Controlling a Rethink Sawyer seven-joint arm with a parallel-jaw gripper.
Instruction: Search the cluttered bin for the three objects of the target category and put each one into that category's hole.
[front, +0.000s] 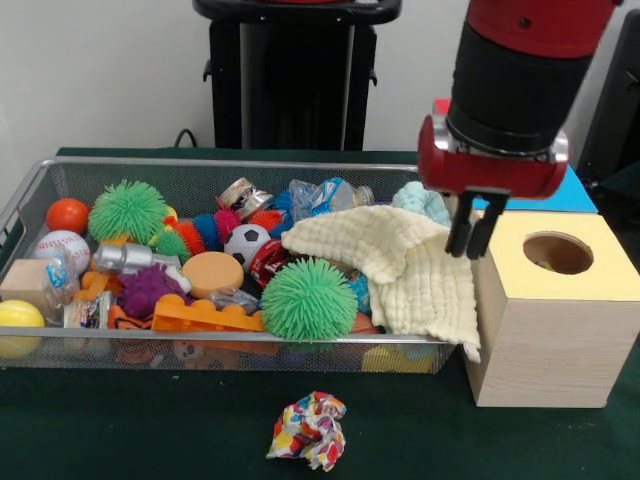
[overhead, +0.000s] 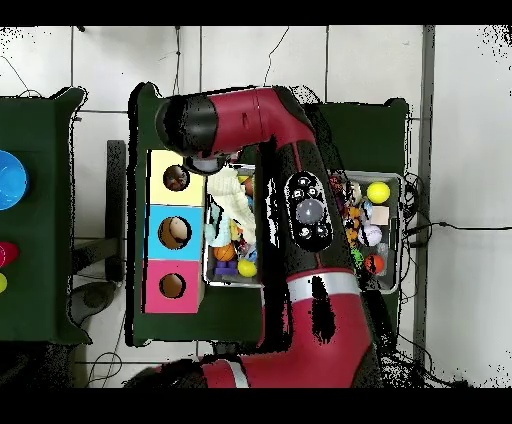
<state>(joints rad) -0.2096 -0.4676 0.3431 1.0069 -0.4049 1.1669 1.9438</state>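
Crumpled colourful wrapper (front: 308, 429) lay on the table in front of the wire bin (front: 30, 195), outside it. Bin was packed with toys, little free room. Yellow-topped box (front: 553, 335) stood just beside the bin's end, its hole (front: 557, 253) unobstructed. Cream cloth (front: 400, 270) draped over that bin end, touching the box. Gripper (front: 474, 240) hung at the cloth's upper edge beside the box, fingers close together, holding nothing. Step judged: moving the empty gripper.

Robotics lab: pedestal arm (overhead: 300, 200), tiled floor (overhead: 460, 120), cables, test bin (front: 30, 195).
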